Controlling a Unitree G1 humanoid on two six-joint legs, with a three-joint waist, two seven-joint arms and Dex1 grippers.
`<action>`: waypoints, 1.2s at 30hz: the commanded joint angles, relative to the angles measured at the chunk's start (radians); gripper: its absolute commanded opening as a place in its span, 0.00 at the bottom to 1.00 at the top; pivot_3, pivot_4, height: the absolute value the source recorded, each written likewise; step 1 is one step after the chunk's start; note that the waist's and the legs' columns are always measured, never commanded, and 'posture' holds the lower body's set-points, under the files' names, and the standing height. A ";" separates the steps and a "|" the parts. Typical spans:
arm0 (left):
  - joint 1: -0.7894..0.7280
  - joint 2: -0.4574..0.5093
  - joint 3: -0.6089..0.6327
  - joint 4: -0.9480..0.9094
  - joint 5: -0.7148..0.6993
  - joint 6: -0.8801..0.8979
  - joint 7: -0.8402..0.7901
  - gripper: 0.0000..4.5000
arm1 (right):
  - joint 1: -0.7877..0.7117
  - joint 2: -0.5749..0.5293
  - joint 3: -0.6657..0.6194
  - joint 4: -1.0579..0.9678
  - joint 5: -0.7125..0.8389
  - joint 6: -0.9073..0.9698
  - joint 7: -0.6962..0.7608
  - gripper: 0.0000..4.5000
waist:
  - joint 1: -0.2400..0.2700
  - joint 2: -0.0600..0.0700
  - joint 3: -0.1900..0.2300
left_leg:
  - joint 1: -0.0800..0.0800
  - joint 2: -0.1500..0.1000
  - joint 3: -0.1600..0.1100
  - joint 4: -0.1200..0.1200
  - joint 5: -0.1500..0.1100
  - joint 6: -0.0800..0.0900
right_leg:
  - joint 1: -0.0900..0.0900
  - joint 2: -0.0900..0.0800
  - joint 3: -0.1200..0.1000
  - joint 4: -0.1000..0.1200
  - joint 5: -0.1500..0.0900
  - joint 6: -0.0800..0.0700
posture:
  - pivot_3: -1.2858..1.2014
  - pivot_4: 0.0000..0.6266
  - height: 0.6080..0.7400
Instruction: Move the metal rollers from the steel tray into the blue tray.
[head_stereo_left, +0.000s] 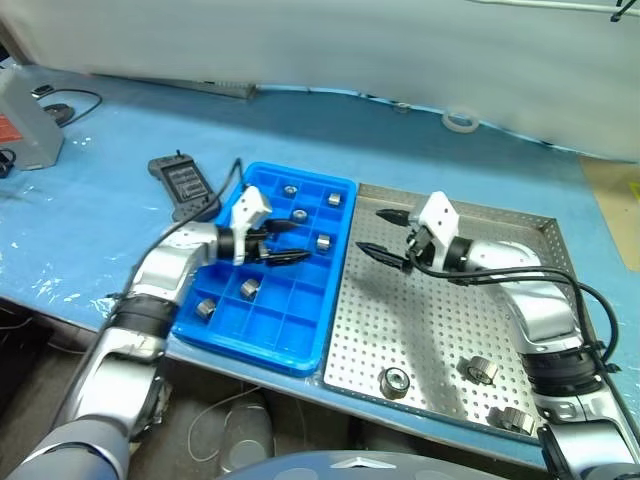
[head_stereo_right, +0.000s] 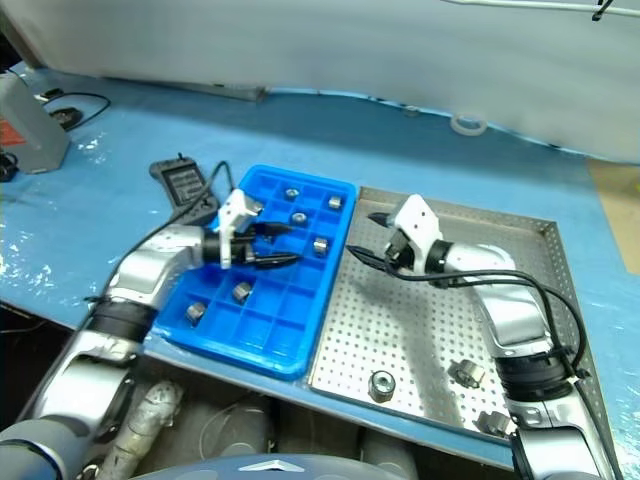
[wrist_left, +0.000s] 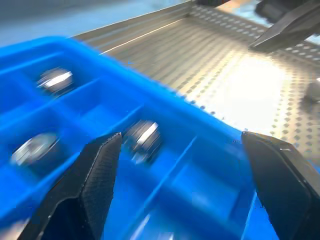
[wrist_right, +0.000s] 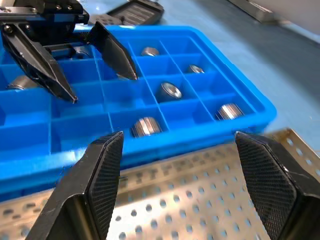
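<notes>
Rollers, short shiny silver metal cylinders (head_stereo_left: 396, 381), sit at my six o'clock in the perforated steel tray (head_stereo_left: 440, 320); others fill the blue gridded plastic tray (head_stereo_left: 300, 350). Left pincer (head_stereo_left: 283, 243) and right pincer (head_stereo_left: 385, 236) both gape, empty.

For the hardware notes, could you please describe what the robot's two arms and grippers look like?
Both arms are glossy silver-grey shells with black joint bands. Each ends in a white block at the wrist and two black tapered fingers with textured inner pads. Left gripper, right gripper. Loose black cables run along both forearms.
</notes>
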 joint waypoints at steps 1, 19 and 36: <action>-0.103 -0.100 -0.039 0.135 0.040 -0.111 -0.031 0.90 | 0.074 -0.025 -0.084 -0.144 0.033 0.056 -0.052 0.82 | -0.012 0.000 0.000 | 0.000 0.000 0.001 0.000 0.000 0.000 | 0.000 0.000 0.001 0.000 0.000 0.000 | 0.40 0.24 1.00; -0.296 -0.558 -0.104 0.685 0.222 -0.461 -0.145 0.90 | 0.751 0.081 -0.608 -0.751 0.135 0.317 -0.283 0.82 | -0.234 0.009 -0.010 | 0.002 0.002 0.010 0.006 -0.016 0.018 | 0.000 -0.003 0.013 -0.016 0.000 0.001 | 0.21 0.24 1.00; 0.307 0.106 -0.083 -0.609 -0.063 0.243 -0.273 0.90 | 1.166 -0.052 -0.706 -0.764 0.371 0.117 -0.310 0.82 | -0.477 0.016 -0.011 | -0.004 -0.011 0.003 0.011 -0.032 0.026 | 0.013 -0.018 -0.007 -0.036 -0.006 0.010 | 0.25 0.24 1.00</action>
